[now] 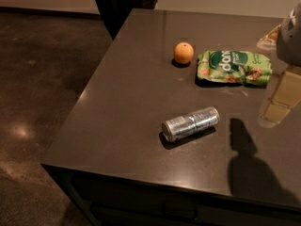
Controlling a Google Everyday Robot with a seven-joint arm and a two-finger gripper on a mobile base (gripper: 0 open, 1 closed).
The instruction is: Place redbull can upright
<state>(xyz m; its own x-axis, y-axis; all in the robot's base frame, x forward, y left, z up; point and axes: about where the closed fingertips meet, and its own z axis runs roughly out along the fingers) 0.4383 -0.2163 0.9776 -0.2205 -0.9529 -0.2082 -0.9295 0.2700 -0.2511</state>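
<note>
The redbull can lies on its side on the dark table, near the front middle, its silver end facing front-left. My gripper hangs at the right edge of the view, above the table, to the right of the can and a little farther back, well apart from it. It holds nothing that I can see. Its shadow falls on the table in front of it.
An orange fruit sits behind the can. A green snack bag lies to the fruit's right, just left of my gripper. The table's left and front edges drop to a dark floor. A dark figure stands at the far edge.
</note>
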